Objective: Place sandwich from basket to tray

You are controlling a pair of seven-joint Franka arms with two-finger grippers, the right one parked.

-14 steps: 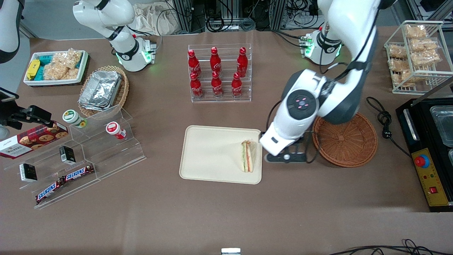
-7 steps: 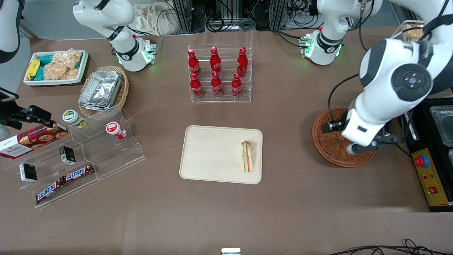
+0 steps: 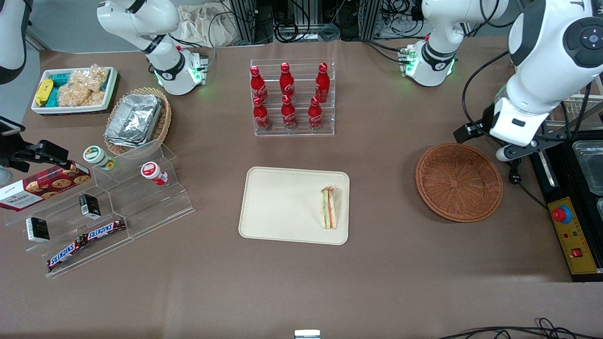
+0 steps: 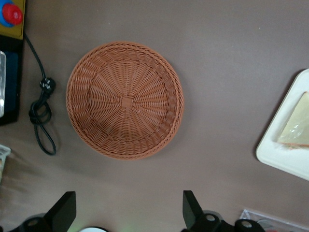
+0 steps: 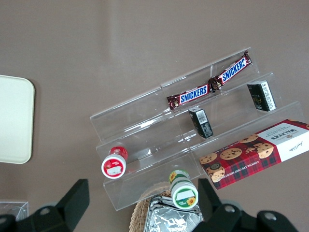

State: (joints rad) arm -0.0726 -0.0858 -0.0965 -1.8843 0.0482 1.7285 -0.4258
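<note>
The left arm is standing raised at the working arm's end of the table, its white forearm sloping down from a dark-capped elbow joint to the wrist, so that the gripper [image 3: 520, 149] is hanging in the air above the table just beside the basket [image 3: 459, 182] — a little farther from the front camera than the basket's rim and next to the black machine [image 3: 572, 197]. The gripper is pointing downward, and the wrist view is looking straight down past its two black fingers [image 4: 191, 208] onto the basket [image 4: 124, 99]; the fingers are standing spread wide apart, released, with nothing between them. The basket is sitting empty, its woven floor fully showing. The sandwich [image 3: 330, 207] is lying on the tray [image 3: 282, 207] — near the tray's edge that faces the basket, with its red and green filling showing along one cut side. Tray and basket are lying well apart on the brown table, and a black cable [image 4: 41, 116] is coiling beside the basket
</note>
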